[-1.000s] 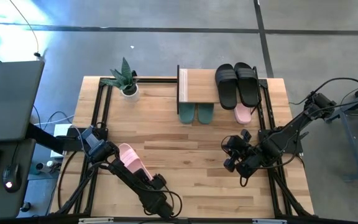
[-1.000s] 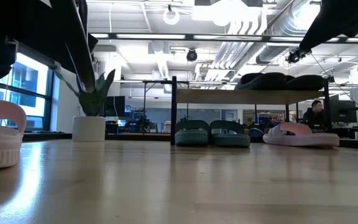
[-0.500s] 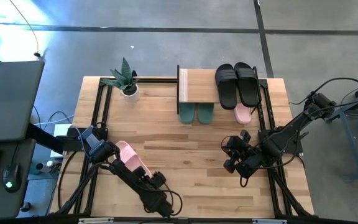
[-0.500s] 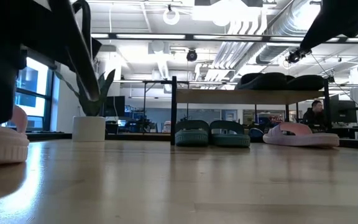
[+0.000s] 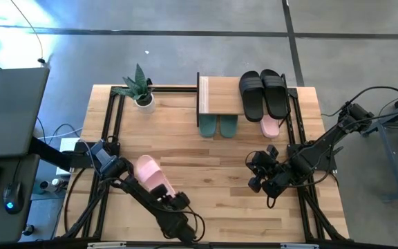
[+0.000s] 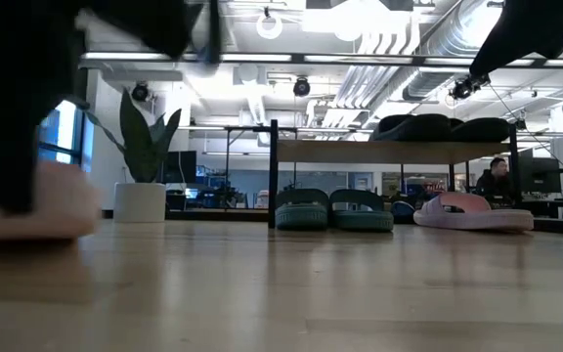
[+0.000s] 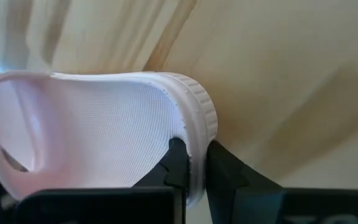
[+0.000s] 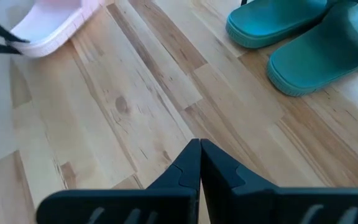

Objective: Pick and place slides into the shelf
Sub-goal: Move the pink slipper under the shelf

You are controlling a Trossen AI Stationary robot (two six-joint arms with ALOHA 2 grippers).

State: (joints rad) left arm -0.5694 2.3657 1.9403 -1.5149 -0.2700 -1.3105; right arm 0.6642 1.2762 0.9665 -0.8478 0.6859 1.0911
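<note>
A light pink slide is held at about 7 o'clock just above the wooden bench, near its front left part. In the left wrist view the rim of this pink slide sits pinched between the two dark fingers, one finger inside the shoe's edge and one outside, so the left gripper is clenched onto the slide. In the low view this slide is a blurred pink shape at the far left, partly behind the dark arm.

Counted: two pink slides, two black, two teal. The second pink slide lies at about 1 o'clock on the bench, under the shelf's right end and partly under the black pair. The two black slides rest side by side at the shelf's right end, on its top level. The two teal slides stand side by side under the shelf, their heels poking out toward the bench centre.

The right gripper hangs over the bench at about 4 o'clock, well apart from every slide; in its wrist view its fingers are pressed together on nothing, with the teal pair ahead.

One potted plant stands at 11 o'clock.
</note>
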